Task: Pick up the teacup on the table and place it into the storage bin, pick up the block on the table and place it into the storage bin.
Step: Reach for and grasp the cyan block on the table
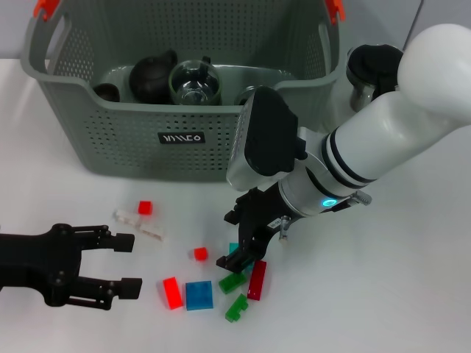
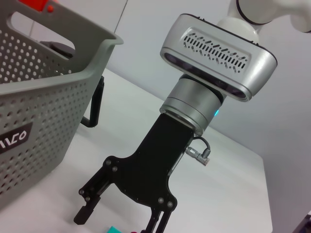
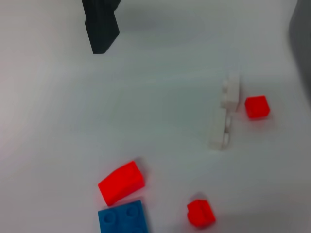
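The bin (image 1: 140, 140) stands at the table's (image 1: 412, 294) far side, a dark teapot (image 1: 151, 73) and a glass pot (image 1: 195, 82) inside. In front lie loose blocks: red (image 1: 171, 292), blue (image 1: 198, 295), green (image 1: 232, 282), white (image 1: 139, 223). The right gripper (image 1: 243, 250) hangs over the teal block (image 1: 234, 248) with fingers spread, gripping nothing. The left gripper (image 1: 121, 263) waits wide open near the table's left edge, empty, the red and white blocks between it and the cluster.

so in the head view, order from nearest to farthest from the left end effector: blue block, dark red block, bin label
1. blue block, just right of the left end effector
2. dark red block, farther right
3. bin label, on the storage bin front
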Motion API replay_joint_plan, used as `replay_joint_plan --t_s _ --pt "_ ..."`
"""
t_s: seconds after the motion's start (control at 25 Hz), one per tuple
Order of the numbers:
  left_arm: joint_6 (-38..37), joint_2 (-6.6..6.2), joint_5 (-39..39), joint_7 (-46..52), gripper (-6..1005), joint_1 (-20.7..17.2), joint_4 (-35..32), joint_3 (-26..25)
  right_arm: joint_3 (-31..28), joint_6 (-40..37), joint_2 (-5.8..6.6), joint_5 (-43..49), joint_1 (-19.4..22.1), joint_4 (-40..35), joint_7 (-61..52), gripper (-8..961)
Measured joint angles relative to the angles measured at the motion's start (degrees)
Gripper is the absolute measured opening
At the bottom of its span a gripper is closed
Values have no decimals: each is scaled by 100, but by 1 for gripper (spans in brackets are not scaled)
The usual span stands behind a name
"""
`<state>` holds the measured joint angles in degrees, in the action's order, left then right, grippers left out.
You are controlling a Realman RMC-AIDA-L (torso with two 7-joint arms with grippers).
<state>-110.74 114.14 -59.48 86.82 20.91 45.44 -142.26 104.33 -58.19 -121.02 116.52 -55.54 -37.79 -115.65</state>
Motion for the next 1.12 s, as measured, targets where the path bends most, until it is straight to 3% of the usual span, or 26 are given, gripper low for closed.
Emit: replay_joint_plan --t_s 1.12 --pt "9 -1 16 1 878 0 -44 -23 189 226 6 11 9 61 -6 837"
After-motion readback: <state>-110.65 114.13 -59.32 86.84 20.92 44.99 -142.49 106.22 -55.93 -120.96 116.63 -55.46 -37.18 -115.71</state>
